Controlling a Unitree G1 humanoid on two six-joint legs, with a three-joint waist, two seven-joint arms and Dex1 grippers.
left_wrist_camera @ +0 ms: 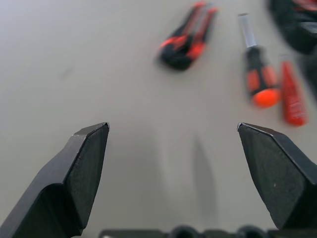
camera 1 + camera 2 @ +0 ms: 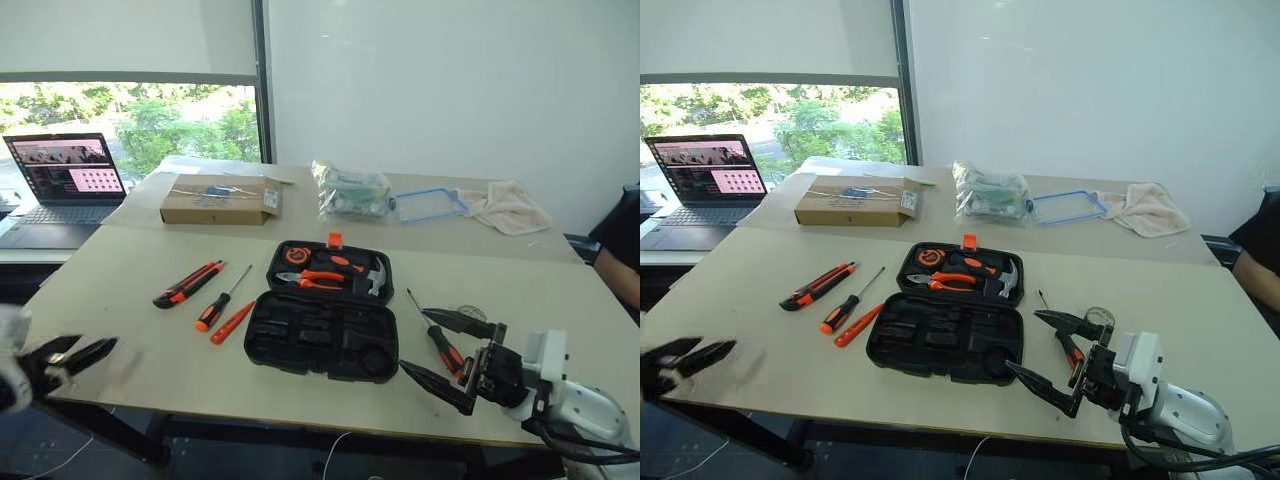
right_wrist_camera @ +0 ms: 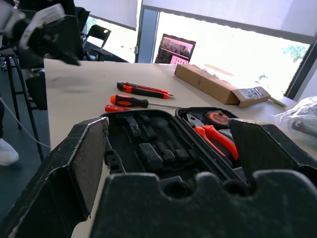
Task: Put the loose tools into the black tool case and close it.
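Both claws were seen spread wide, nothing held or touched. The left gripper (image 2: 72, 356) was held over the table's (image 2: 120, 290) near left edge, well apart from the tools. The right gripper (image 2: 443, 352) was held at the near right, just beside the black tool case (image 2: 322, 335), which lay open mid-table with pliers (image 2: 312, 279) and a hammer (image 2: 374, 280) in its far half. The utility knife (image 2: 186, 284), a long screwdriver (image 2: 220, 300) and the short orange screwdriver (image 2: 232, 322) lay left of the case. A second long screwdriver (image 2: 436, 336) lay right of it, between the right fingers.
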